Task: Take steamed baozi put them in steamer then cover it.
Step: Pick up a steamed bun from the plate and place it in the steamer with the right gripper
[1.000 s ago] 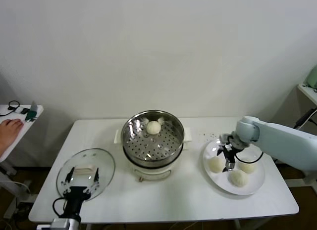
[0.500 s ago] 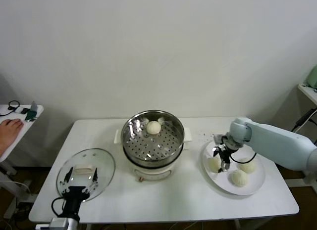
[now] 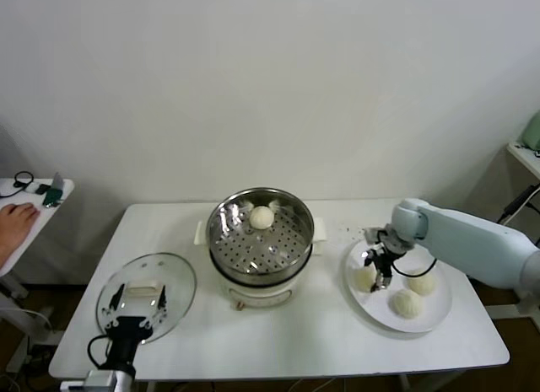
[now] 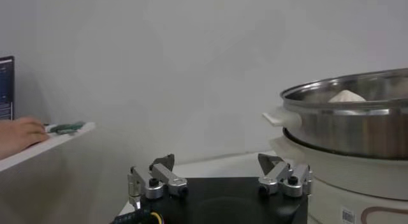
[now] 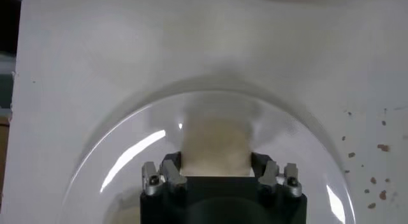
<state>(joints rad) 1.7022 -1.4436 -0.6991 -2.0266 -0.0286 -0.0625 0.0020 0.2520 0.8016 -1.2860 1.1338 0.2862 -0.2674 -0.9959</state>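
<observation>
The steel steamer (image 3: 261, 232) stands on its white pot base mid-table with one cream baozi (image 3: 261, 217) inside at the back. Three baozi lie on the white plate (image 3: 434, 318) at the right. My right gripper (image 3: 377, 272) is down on the plate's leftmost baozi (image 3: 364, 279). In the right wrist view, the gripper (image 5: 215, 171) has a finger pressed against each side of that baozi (image 5: 213, 145), which still rests on the plate (image 5: 127, 161). My left gripper (image 3: 137, 301) is open and parked at the front left, also shown in the left wrist view (image 4: 220, 171).
The round glass lid (image 3: 173, 278) with a white handle lies at the front left under my left gripper. A side table (image 3: 34, 198) with a person's hand is at the far left. Brown specks lie on the table behind the plate.
My right gripper has moved only slightly at the leftmost baozi, and has just closed on it. The left arm has not moved.
</observation>
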